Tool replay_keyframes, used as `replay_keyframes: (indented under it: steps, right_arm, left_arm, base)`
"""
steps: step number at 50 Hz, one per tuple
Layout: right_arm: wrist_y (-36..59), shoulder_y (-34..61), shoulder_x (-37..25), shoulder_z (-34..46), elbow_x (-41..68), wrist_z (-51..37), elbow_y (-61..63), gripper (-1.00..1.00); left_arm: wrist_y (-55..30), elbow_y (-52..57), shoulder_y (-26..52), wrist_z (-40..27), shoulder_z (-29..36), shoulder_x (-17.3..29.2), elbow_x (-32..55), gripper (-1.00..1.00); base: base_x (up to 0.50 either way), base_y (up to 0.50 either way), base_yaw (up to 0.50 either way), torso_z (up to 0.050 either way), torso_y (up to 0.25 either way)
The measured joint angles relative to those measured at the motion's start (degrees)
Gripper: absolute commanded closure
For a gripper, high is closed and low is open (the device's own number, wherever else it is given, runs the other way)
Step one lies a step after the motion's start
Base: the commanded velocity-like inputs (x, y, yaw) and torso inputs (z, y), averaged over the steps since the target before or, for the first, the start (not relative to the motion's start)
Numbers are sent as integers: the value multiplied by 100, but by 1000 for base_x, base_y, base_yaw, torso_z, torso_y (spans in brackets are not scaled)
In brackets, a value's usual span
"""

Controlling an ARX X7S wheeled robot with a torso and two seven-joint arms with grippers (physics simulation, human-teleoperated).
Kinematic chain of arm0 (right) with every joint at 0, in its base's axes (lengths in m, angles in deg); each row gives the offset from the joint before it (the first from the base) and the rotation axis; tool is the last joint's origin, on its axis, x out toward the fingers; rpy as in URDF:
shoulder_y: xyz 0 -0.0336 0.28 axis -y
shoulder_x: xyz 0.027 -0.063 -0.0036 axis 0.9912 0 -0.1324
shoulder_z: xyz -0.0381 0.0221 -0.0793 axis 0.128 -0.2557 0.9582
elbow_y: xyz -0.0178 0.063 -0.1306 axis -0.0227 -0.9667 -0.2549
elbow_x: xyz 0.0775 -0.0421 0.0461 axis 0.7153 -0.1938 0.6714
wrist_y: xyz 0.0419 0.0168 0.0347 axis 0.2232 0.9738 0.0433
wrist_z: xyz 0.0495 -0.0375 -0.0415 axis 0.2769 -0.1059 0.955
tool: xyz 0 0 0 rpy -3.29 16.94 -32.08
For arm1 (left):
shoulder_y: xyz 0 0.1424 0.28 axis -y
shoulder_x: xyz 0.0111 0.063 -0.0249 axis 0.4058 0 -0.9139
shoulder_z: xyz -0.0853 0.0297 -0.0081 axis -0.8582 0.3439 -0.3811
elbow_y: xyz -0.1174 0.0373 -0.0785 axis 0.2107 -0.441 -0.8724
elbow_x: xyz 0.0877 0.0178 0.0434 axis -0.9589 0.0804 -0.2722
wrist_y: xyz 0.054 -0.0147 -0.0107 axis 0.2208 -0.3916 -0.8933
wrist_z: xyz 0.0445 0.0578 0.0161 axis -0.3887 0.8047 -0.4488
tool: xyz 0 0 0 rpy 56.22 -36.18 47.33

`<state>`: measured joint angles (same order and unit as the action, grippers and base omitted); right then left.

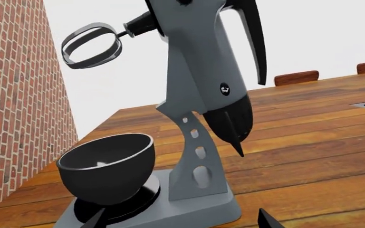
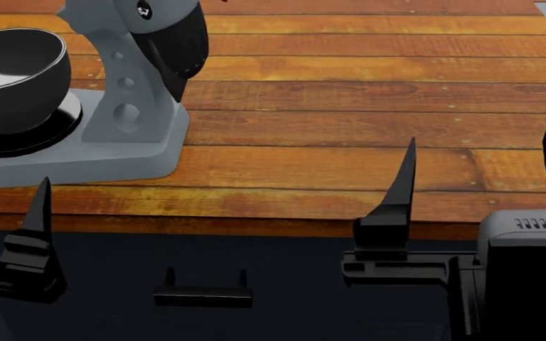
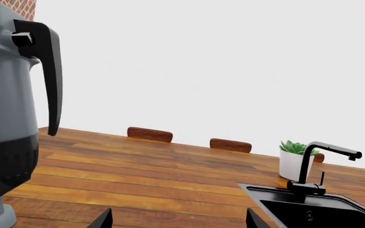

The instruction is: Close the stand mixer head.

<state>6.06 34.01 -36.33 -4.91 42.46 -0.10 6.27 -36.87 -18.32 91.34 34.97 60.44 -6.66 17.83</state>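
Wooden plank counter (image 2: pixel 368 92) carries the tilted-up matte-grey stand mixer head (image 1: pixel 201 52) at 10 o'clock; approach step: left gripper (image 2: pixel 3 213) state unclear, right gripper (image 2: pixel 482 174) spread apart, must reach and press down.

The long wooden plank countertop (image 2: pixel 349 106) carries the grey stand mixer's flat base (image 2: pixel 83 160) at its near left, while a white pot with a green plant (image 3: pixel 294 161) stands far right.

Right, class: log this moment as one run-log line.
stand mixer head: tilted up, open | whisk: clear above bowl | left gripper: open, no contact | right gripper: open, no contact | closing: not yet done
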Motion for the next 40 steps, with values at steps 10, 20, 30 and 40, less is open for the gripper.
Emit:
replay_keyframes:
  steps: [10,20,30,40]
  right_arm:
    - [7,66,-472,-44,868,-721,101,-100]
    - [-7,78,-712,-121,1304,-1083,142,-100]
    - [-35,102,-868,-193,1592,-1336,154,-100]
    - [-144,71,-1008,-133,1685,-1467,101,-100]
  left_arm:
    - [-97,194,-14,109,-110,132,144,-100]
    - [-134,230,-21,126,-249,189,233,-100]
    - [-18,114,-121,146,-419,259,263,-100]
    - [55,5,-215,168,-607,307,300,-100]
  base:
    - [0,0,0,50,37]
    - [0,0,0,50,37]
    - [0,0,0,50,37]
    - [0,0,0,42,29]
